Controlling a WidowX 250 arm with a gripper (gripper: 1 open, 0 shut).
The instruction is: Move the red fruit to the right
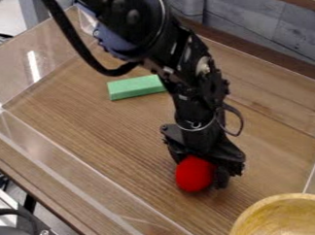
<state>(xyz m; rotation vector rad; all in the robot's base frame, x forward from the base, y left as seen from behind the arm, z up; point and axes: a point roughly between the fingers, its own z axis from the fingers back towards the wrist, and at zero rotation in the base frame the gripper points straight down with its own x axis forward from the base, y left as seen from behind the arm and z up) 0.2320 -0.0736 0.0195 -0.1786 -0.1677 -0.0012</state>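
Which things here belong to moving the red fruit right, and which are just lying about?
Job: the red fruit on the wooden table; the gripper, low over the fruit.

Lying about: the green block further back; the yellow bowl at the bottom right corner.

The black arm comes in from the upper left of the view, its bulky upper joint high up with dark cables looping off it. From there the links run diagonally down and to the right, then bend so the wrist drops steeply. The end effector (198,170) points almost straight down, only slightly tilted, low over the tabletop (82,122). Its dark fingers (228,165) stand spread on either side of the red fruit (193,175); whether they touch it I cannot tell from here.
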